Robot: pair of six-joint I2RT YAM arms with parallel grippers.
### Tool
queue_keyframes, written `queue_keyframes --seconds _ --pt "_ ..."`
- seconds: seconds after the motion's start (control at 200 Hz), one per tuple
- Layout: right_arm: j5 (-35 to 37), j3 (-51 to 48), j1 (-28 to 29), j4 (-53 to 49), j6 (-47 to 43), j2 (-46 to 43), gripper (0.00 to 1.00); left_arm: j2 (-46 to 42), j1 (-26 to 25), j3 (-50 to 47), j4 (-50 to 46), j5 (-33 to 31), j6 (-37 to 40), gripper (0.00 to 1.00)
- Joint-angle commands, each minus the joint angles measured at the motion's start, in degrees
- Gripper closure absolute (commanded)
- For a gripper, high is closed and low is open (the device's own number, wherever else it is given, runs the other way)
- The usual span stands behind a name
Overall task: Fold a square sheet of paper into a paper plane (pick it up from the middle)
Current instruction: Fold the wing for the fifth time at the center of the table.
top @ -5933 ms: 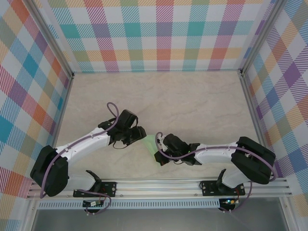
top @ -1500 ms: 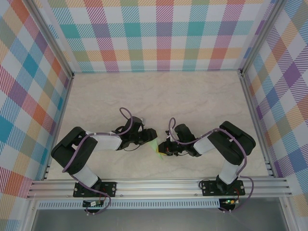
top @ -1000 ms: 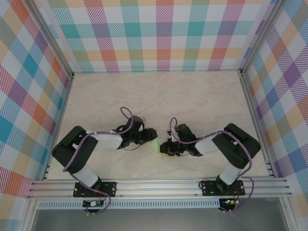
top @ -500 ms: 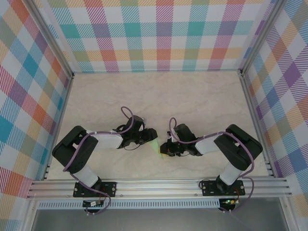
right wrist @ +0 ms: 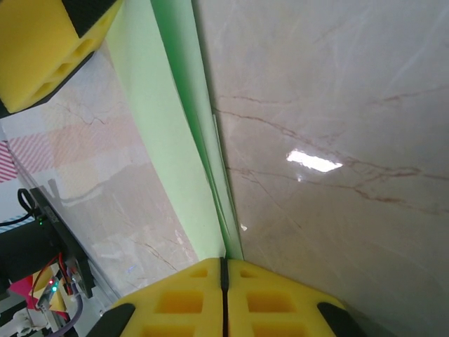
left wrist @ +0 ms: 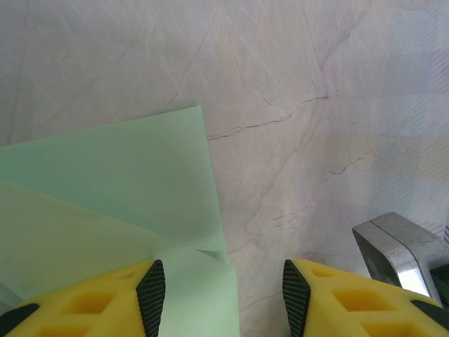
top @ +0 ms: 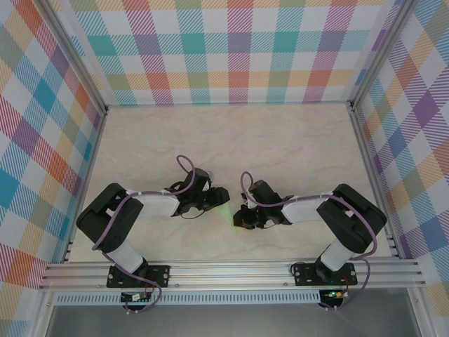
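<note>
Near the worktop's (top: 295,147) near edge, the right gripper (right wrist: 223,270) is clenching the thin pale-green folded paper sheet (right wrist: 175,140), lying lengthwise toward the left gripper's (left wrist: 219,288) parted fingers.

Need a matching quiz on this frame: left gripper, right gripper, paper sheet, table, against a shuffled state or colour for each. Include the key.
Things:
1. left gripper
2. right gripper
3. paper sheet
4. table

States or colours:
A. pale green, folded into layers
B. jaws shut, pinching the sheet's edge
C. beige with marble veins
D. jaws apart, over a corner of the sheet

Pairs: 1-D, 2-B, 3-A, 4-C
</note>
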Motion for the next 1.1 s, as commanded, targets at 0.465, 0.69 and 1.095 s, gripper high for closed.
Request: queue_keyframes --seconds 0.465,0.69,1.095 --pt "3.05 0.95 2.49 -14.11 -4.09 -4.77 0.78 2.45 -0.05 0.56 -2.66 -1.71 1.64 0.50" --pt "2.36 1.39 2.68 -13.46 -3.77 -6.27 0.72 2.46 -0.06 0.68 -2.75 -1.48 1.68 0.50" --pt "4.47 6.58 3.80 -17.25 -6.89 -3.91 0.65 2.79 -0.06 1.07 -2.75 -1.13 1.59 0.50"
